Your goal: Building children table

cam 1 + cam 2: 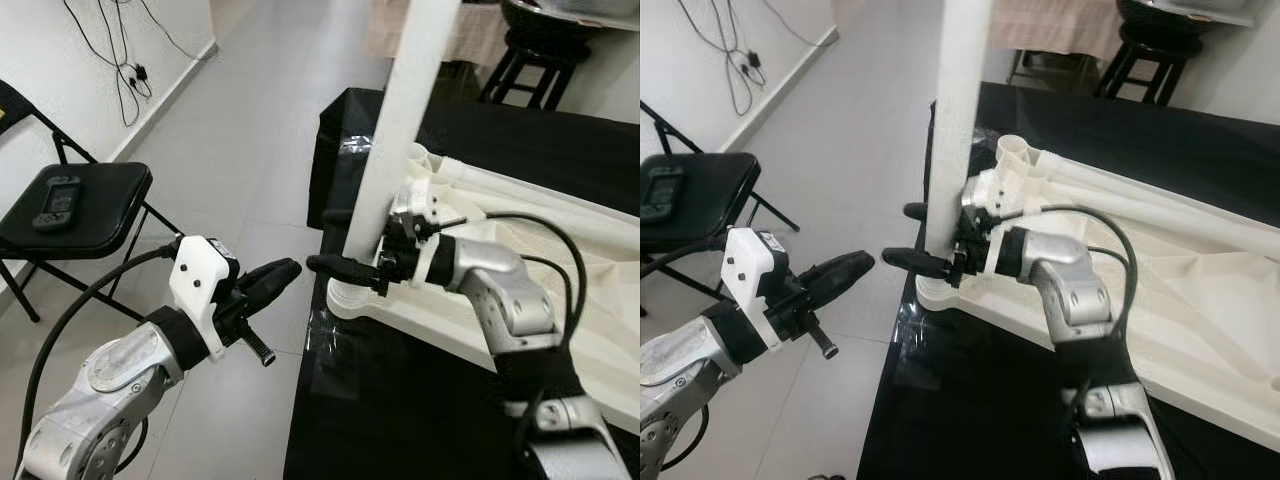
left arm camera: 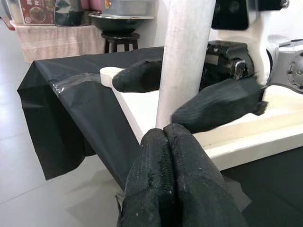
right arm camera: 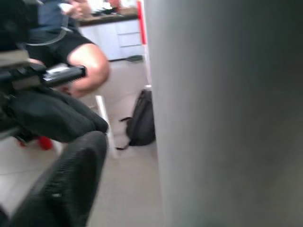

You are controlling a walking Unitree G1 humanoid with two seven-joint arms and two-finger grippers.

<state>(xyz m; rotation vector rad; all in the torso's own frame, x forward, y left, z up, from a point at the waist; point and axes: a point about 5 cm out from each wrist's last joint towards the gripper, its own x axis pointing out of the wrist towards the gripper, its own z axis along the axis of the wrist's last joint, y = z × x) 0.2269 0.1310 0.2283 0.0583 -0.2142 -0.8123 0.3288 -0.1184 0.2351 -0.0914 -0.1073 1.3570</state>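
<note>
A white table top (image 1: 600, 290) lies upside down on a black-covered table (image 1: 400, 400). A white table leg (image 1: 400, 130) stands upright in its near-left corner socket (image 1: 350, 298). My right gripper (image 1: 320, 240) reaches in from the right, low on the leg, with one black finger on each side, open around it. The left wrist view shows those fingers (image 2: 218, 106) open on either side of the leg (image 2: 182, 56). My left gripper (image 1: 275, 275) hovers shut and holding nothing over the floor, just left of the leg and the table's edge.
A folding chair (image 1: 85, 205) with a black handheld device (image 1: 55, 205) on its seat stands at the left by the wall. A dark stool (image 1: 530, 60) stands behind the table. A seated person (image 3: 71, 61) and a backpack (image 3: 142, 118) show beyond the leg.
</note>
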